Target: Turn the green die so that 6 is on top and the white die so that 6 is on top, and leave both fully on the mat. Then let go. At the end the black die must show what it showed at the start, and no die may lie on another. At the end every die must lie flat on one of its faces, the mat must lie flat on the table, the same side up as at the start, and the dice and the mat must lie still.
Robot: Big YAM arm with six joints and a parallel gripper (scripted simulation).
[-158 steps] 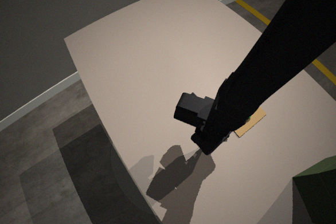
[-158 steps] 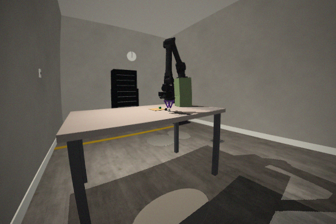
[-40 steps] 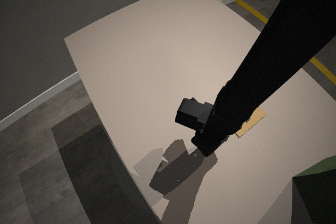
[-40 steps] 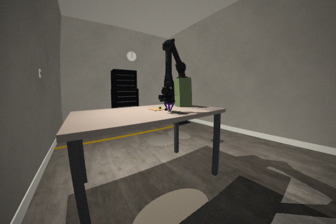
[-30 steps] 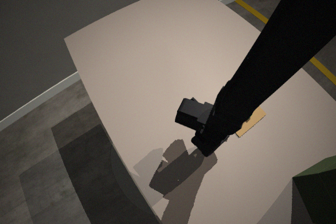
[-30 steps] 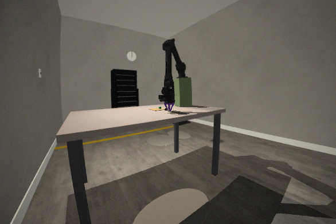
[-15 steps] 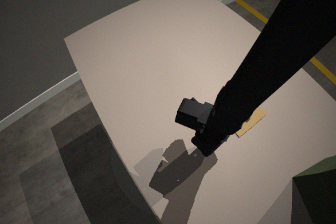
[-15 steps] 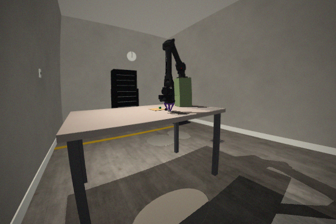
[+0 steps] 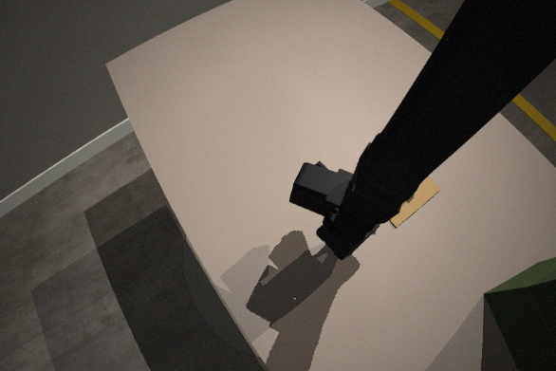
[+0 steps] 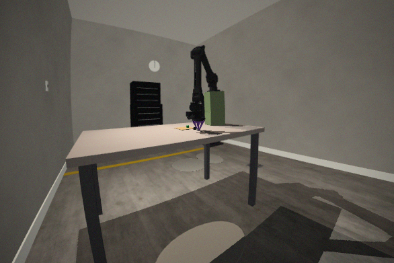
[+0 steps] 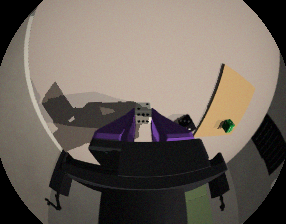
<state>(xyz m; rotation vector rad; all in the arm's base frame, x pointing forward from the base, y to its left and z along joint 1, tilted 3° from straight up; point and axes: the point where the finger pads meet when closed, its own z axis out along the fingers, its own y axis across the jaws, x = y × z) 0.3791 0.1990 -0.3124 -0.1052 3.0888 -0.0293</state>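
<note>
The orange mat (image 9: 420, 203) (image 10: 179, 128) (image 11: 234, 95) lies flat on the table. The green die (image 10: 187, 126) (image 11: 228, 126) sits on it; its pips are too small to read. The black die (image 11: 184, 122) is beside the mat's near edge in the wrist view, partly behind a purple finger. The white die (image 11: 143, 118) is off the mat, between the fingertips, with several pips on the face towards the wrist camera. My gripper (image 10: 198, 130) (image 11: 143, 112) is shut on it, low at the table; whether the die touches the table is unclear. The arm hides the dice in the top view.
The green pedestal (image 9: 527, 309) (image 10: 215, 108) carries the arm at one end of the table. The table's edge (image 9: 204, 257) runs past the gripper's shadow. A black drawer cabinet (image 10: 146, 105) stands on the floor beyond the table.
</note>
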